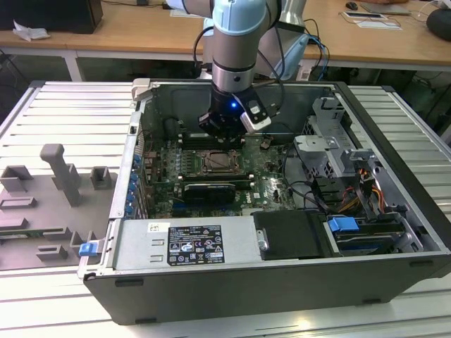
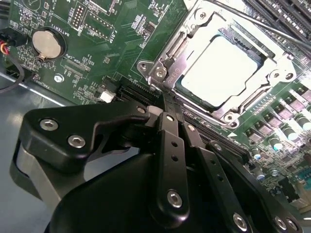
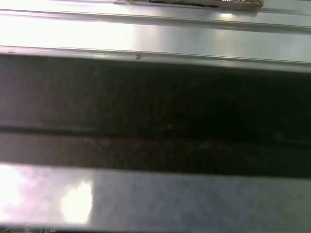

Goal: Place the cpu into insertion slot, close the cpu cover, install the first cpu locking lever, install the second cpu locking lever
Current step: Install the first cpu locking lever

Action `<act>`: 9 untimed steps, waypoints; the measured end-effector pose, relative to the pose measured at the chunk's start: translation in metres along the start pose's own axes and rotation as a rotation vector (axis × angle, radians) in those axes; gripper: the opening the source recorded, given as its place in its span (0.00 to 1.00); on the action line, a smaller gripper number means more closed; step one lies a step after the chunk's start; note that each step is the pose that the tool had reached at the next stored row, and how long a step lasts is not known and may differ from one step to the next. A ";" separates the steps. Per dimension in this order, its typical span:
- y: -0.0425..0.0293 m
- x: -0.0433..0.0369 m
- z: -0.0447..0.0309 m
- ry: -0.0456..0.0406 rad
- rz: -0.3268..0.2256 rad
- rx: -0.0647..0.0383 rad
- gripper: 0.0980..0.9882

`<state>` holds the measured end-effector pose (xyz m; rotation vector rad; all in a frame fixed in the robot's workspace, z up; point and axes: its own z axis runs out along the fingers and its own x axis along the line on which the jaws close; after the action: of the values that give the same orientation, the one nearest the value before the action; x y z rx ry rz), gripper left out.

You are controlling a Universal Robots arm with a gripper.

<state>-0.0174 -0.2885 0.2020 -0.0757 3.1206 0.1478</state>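
Note:
The cpu (image 2: 224, 72), a pale square chip, lies in the insertion slot (image 1: 221, 163) on the green board. The silvery cpu cover (image 2: 171, 57) lies flat around it, framing the chip's top. A thin metal lever (image 2: 262, 25) runs along the socket's far side; I cannot tell whether it is latched. My gripper (image 2: 170, 104) hovers just beside the socket's near edge, its black fingers (image 2: 168, 131) pressed together with nothing between them. In the exterior view the gripper (image 1: 224, 135) hangs above the board just behind the socket.
The board sits inside an open computer case (image 1: 394, 151). A round coin battery (image 2: 47, 43), black memory slots (image 2: 286, 14), a black card (image 1: 206, 190), cables (image 1: 310, 193) and a drive cage (image 1: 331, 151) surround the socket. A grey fixture (image 1: 60, 172) stands at the exterior view's left.

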 end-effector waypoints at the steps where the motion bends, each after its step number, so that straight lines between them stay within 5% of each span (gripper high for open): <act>1: -0.0001 0.0000 0.0003 0.0003 0.000 0.001 0.01; 5: -0.0001 -0.0005 0.0005 0.0003 0.000 0.001 0.01; 9: 0.0009 -0.0007 -0.0096 0.0003 0.000 0.001 0.01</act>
<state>-0.0168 -0.2885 0.2117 -0.0758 3.1209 0.1465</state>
